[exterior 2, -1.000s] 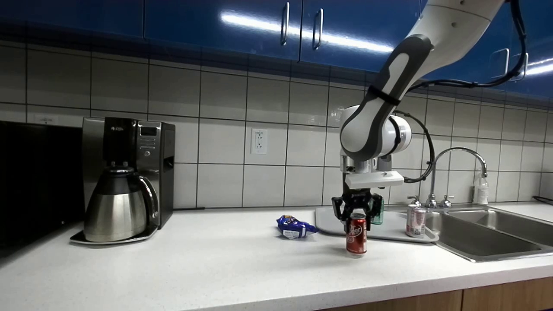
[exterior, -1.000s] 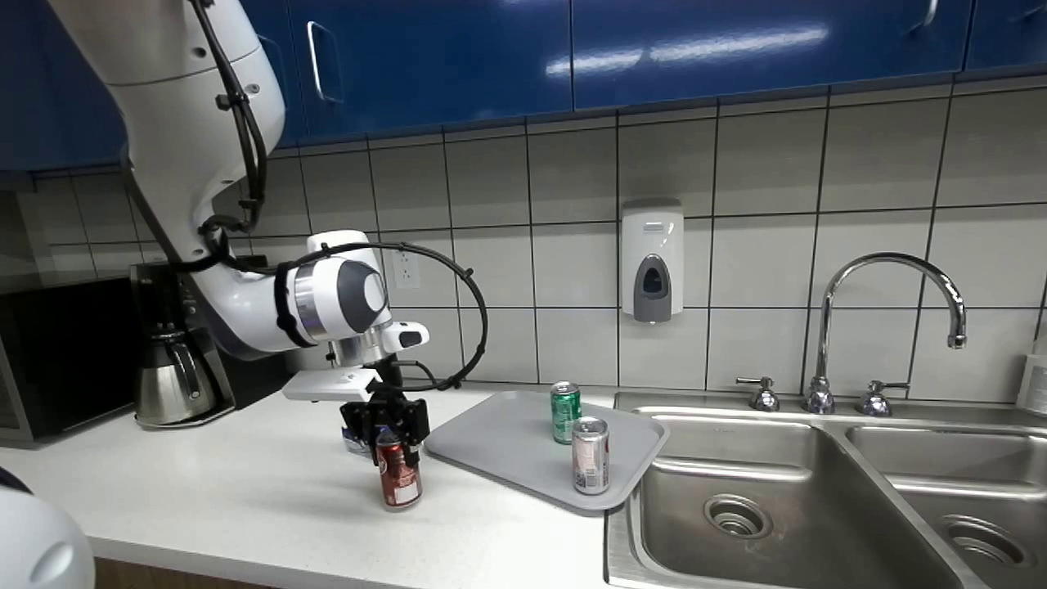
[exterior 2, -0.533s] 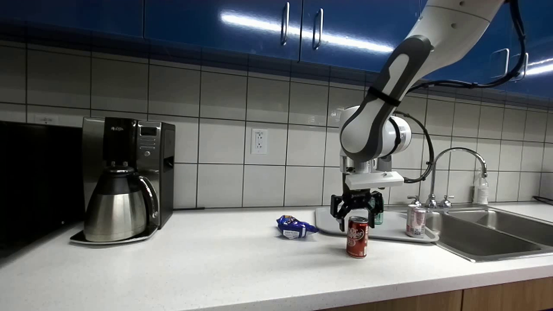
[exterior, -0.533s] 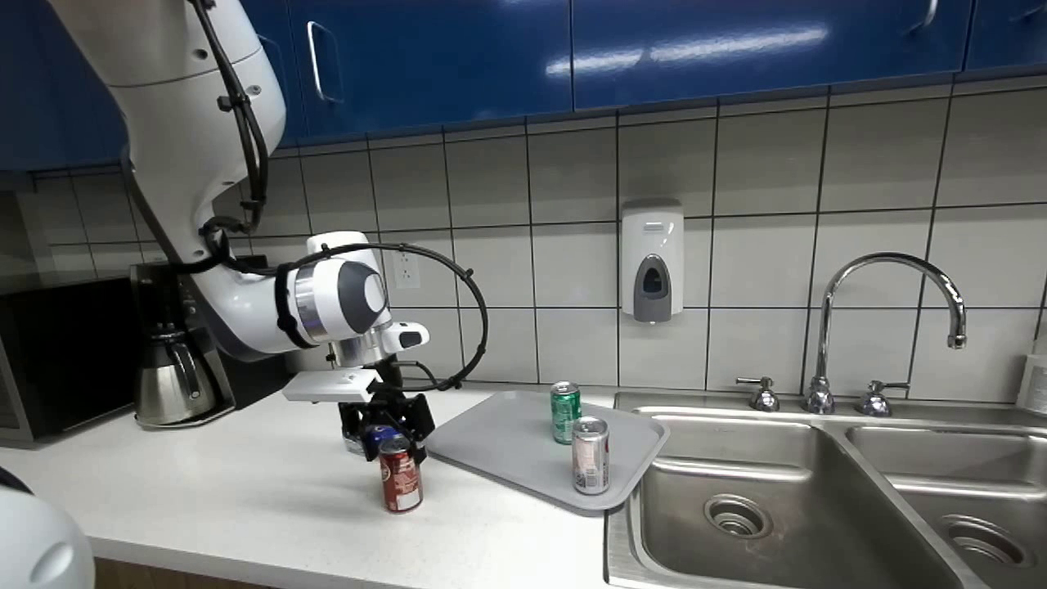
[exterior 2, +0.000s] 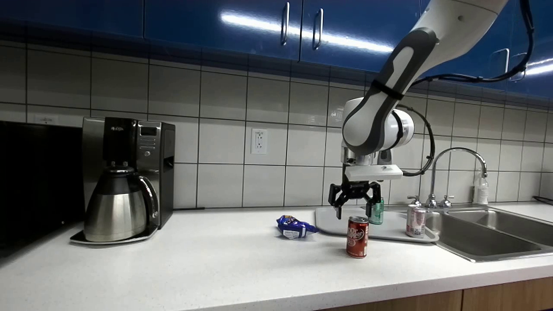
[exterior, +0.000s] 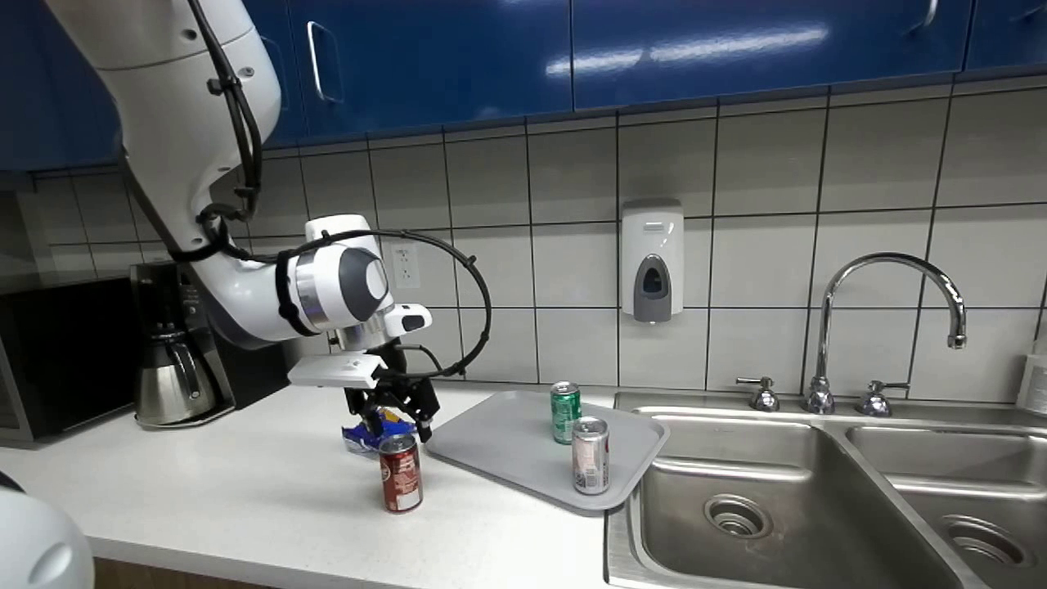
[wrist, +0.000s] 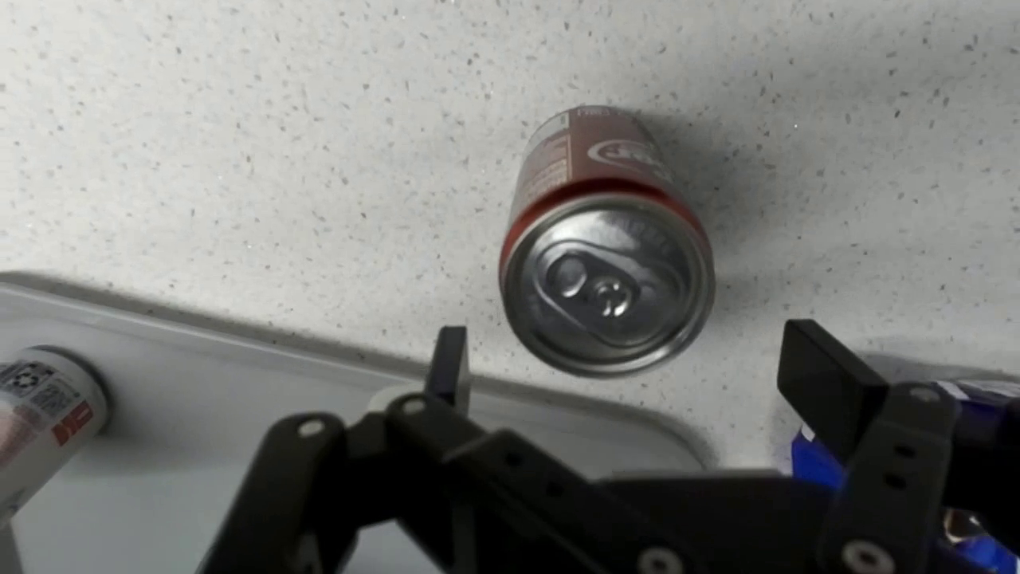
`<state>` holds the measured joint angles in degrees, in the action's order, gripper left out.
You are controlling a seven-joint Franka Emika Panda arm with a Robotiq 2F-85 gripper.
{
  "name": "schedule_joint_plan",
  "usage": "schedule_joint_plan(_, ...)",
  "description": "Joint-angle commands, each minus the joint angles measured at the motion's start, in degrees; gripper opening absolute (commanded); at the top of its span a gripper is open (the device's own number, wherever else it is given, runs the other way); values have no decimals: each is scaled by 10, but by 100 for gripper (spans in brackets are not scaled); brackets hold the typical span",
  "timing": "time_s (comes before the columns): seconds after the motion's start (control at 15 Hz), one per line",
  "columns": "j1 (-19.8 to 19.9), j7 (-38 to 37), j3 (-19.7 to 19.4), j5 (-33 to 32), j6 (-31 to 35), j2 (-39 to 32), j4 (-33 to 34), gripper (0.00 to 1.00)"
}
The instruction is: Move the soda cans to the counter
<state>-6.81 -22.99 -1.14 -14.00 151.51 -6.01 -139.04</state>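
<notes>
Pincer (exterior 2: 354, 213) sits higher than in earlier frame, clear of red can (exterior 2: 357, 237); jaws apart, empty, likely so can stays put. It stands upright on counter (exterior 2: 216, 268), presumably delivered. Green can (exterior: 565, 413), silver can (exterior: 590, 456) upright on tray (exterior: 507, 438), likely next.

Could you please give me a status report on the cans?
Gripper open, holding nothing. Red can upright on counter; green can, silver can on tray. Packet nearby, seemingly not in the way.
</notes>
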Motion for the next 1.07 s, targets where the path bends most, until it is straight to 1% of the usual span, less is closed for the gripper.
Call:
schedule_joint_plan(0.0, 13, 7, -1, -4, 13, 37, -15, 100)
schedule_joint_plan(0.4, 33, 6, -5, -1, 13, 57, -9, 100)
schedule_joint_plan(0.73, 53, 4, -12, 2, 7, 60, 1, 100)
schedule_joint_plan(0.8, 56, 10, -13, 5, 0, 59, 4, 100)
schedule_joint_plan(0.93, 60, 58, -11, 45, -30, 58, 10, 100)
schedule_joint_plan(1.0, 58, 16, -10, 16, 2, 49, 3, 100)
